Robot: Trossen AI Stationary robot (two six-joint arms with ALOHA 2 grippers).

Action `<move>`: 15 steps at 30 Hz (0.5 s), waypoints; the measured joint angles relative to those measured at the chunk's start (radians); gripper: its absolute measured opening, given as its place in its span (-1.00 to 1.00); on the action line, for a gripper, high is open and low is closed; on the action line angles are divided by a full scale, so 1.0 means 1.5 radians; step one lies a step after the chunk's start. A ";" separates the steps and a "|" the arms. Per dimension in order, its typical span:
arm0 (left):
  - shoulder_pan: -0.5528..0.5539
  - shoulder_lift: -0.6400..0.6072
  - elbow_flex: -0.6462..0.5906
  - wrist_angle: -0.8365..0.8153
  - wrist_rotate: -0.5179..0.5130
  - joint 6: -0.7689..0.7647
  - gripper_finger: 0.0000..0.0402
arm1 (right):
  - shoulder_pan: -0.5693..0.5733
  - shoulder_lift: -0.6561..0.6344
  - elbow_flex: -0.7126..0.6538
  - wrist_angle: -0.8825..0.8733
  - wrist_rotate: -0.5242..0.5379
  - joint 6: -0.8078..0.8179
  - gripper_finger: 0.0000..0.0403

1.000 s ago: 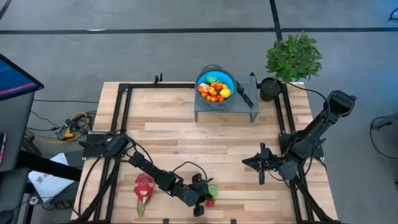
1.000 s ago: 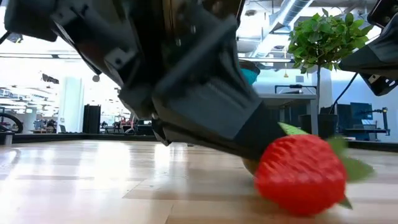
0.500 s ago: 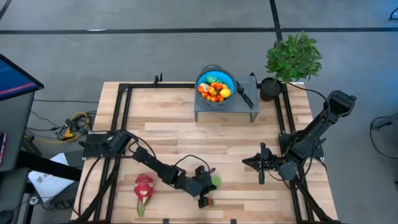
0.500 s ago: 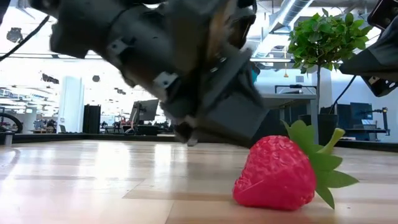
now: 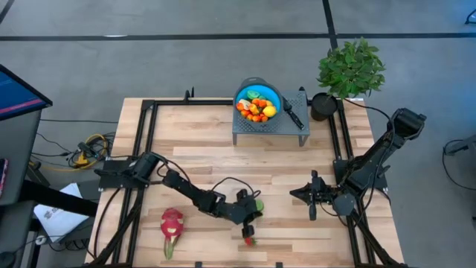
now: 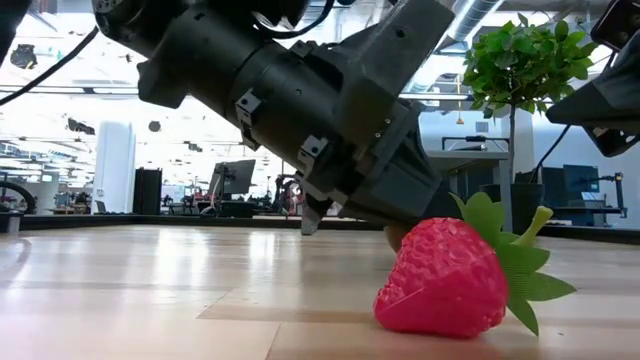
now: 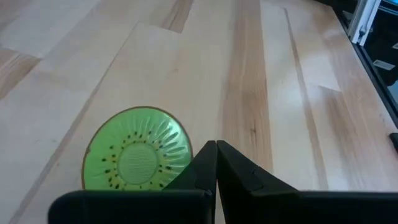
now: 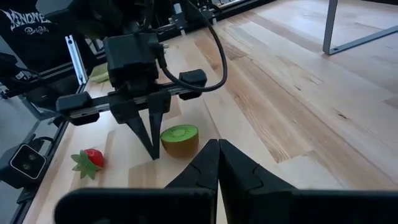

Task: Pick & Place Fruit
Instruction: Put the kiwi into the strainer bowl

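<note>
A halved kiwi (image 7: pixel 137 155) lies cut face up on the wooden table (image 5: pixel 193 149), near the front middle. My left gripper (image 7: pixel 216 144) is shut, its tips on the table right beside the kiwi (image 8: pixel 179 140), on the side toward the table's near edge. A red strawberry (image 5: pixel 248 238) lies on its side closer to the near edge, and a pink dragon fruit (image 5: pixel 172 223) lies to its left. My right gripper (image 5: pixel 292 193) hovers shut at the right, pointing toward the kiwi. My left gripper meets the kiwi's rim (image 7: pixel 184 163) with the outer side of one shut finger (image 8: pixel 148 134). The fingers slant down from the table's left and near side, with their tips at the tabletop. The kiwi sits flat on the table, cut face up.
At the far edge, a blue bowl (image 5: pixel 245 91) of small fruits stands on a grey rack (image 5: pixel 297 128), with a black-handled knife (image 5: pixel 292 112) beside it. A potted plant (image 5: pixel 349 67) stands at the far right corner. Black frame rails run along both table sides.
My shut left gripper has swung from over the strawberry toward the table's far edge, and the kiwi has slid along the table beside it. The strawberry, nudged early on, has turned over and then lain still.
</note>
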 joint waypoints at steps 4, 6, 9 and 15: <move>0.010 0.000 -0.014 -0.001 0.000 0.003 -1.00 | 0.000 0.000 0.000 -0.005 0.000 0.000 -1.00; 0.018 0.000 -0.021 0.001 0.000 0.003 -1.00 | 0.000 0.000 0.000 -0.008 0.000 0.000 -1.00; 0.027 0.000 -0.033 0.005 0.000 0.001 -1.00 | 0.000 0.000 0.000 -0.012 0.000 0.000 -1.00; 0.040 0.000 -0.048 0.024 0.001 0.000 -1.00 | 0.000 0.000 0.000 -0.014 0.000 0.000 -1.00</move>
